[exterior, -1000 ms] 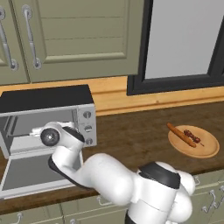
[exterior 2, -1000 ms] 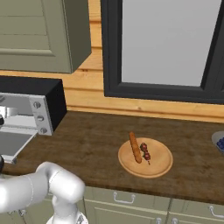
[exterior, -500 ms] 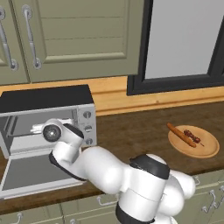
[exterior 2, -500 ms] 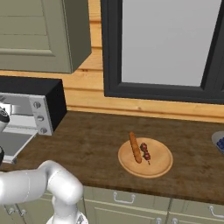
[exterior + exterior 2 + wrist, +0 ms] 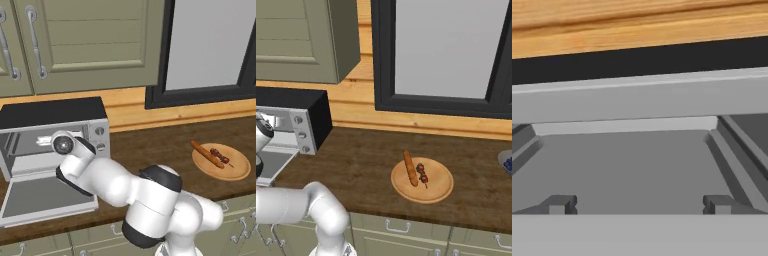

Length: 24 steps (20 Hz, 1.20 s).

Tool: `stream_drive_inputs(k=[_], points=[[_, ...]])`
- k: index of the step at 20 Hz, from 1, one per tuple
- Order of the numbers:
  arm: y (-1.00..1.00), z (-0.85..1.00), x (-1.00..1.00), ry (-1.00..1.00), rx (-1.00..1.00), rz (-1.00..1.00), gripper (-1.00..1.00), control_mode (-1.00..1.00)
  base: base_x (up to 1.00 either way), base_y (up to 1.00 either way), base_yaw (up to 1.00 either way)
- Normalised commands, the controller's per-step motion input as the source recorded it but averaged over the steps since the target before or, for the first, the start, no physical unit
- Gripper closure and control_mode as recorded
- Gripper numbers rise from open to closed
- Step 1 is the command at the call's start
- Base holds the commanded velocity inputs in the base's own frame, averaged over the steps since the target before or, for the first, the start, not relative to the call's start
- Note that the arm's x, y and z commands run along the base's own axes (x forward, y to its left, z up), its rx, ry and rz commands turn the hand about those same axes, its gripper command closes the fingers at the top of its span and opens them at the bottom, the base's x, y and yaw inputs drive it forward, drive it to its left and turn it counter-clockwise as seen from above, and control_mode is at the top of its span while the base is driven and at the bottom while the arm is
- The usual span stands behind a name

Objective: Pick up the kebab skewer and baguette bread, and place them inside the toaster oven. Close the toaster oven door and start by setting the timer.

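Arm (image 5: 115,182): glossy white rounded shells, bulbous segments. Dark grey-black bands at joints, widest ring near elbow. Round shiny grey cap with dark rim at wrist end. No visible cables, screws or markings. Finger tips (image 5: 562,204): small, dark grey, blocky.

Hand view close at toaster oven (image 5: 637,165) mouth

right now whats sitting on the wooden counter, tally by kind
boxy silver toaster oven with black top, door down: 1
round tan wooden plate: 1
long orange-brown baguette on that plate: 1
short skewer of dark red-brown meat chunks on that plate: 1
bowl with blue food at the right: 1
total: 5
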Motion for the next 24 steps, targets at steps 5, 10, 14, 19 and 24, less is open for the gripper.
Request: stream_drive_inputs(k=[5,10,14,19,24], points=[[0.00,-0.22,0.08,0.02,0.01,-0.02,-1.00,-1.00,0.00,0.00,0.00],[0.00,-0.27,0.05,0.03,0.00,0.00,-1.00,-1.00,0.00,0.00,0.00],[0.00,-0.08,0.24,0.07,0.00,0.00,-1.00,-1.00,0.00,0.00,0.00],[0.01,-0.15,0.08,0.10,0.00,0.00,-1.00,-1.00,0.00,0.00,0.00],[0.05,-0.25,-0.01,0.11,0.00,0.00,-1.00,-1.00,0.00,0.00,0.00]])
